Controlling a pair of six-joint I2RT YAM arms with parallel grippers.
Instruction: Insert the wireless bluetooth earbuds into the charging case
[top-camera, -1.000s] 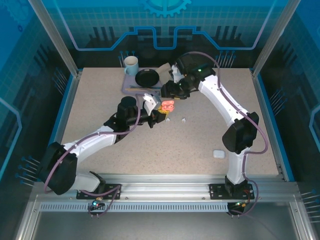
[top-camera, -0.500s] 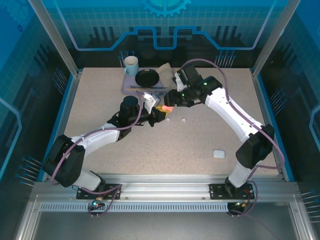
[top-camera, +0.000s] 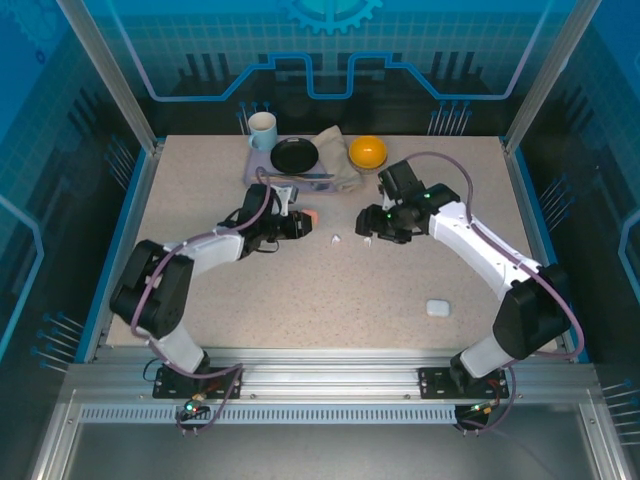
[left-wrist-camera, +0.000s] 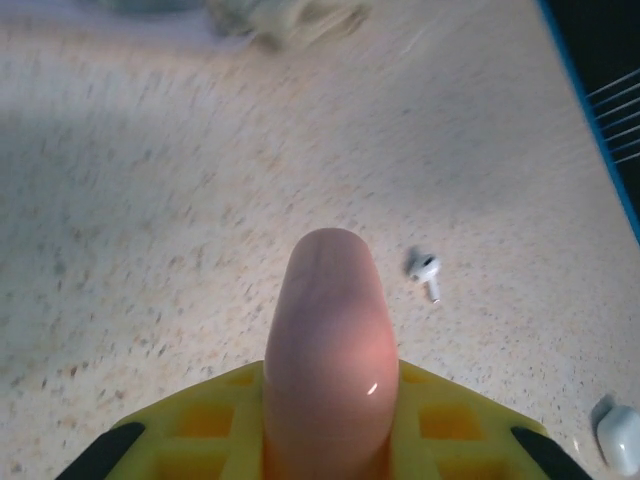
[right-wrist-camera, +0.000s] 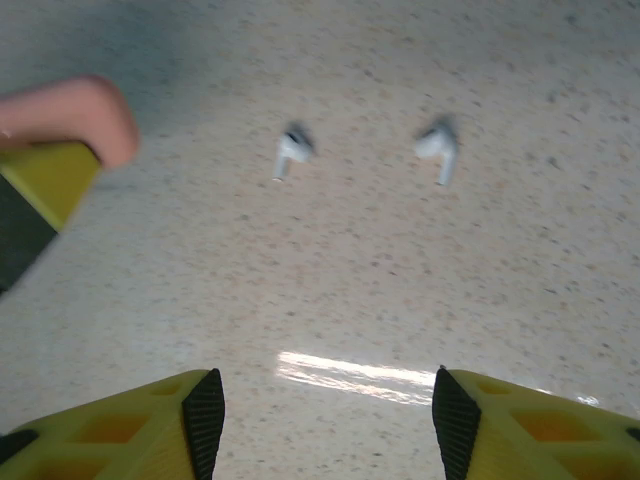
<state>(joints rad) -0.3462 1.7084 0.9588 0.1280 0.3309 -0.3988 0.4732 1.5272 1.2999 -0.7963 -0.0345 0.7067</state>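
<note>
Near the middle of the tabletop (top-camera: 300, 300), a little toward its far edge, one white earbud (right-wrist-camera: 292, 150) and a second white earbud (right-wrist-camera: 438, 148) lie loose, side by side but apart, in no case. The right tool (right-wrist-camera: 327, 405) hovers well above them, its fingers apart with nothing between. The left tool (top-camera: 296, 224), nearer the left edge, is clamped on a pink case (left-wrist-camera: 325, 330) that looks closed; whether earbuds are inside it I cannot tell. A white case (top-camera: 436, 308) lies well apart, toward the near right corner, too small to see its lid. I judge the white pair is not yet done: both earbuds must be picked up and put into the white case. At best half is finished.
</note>
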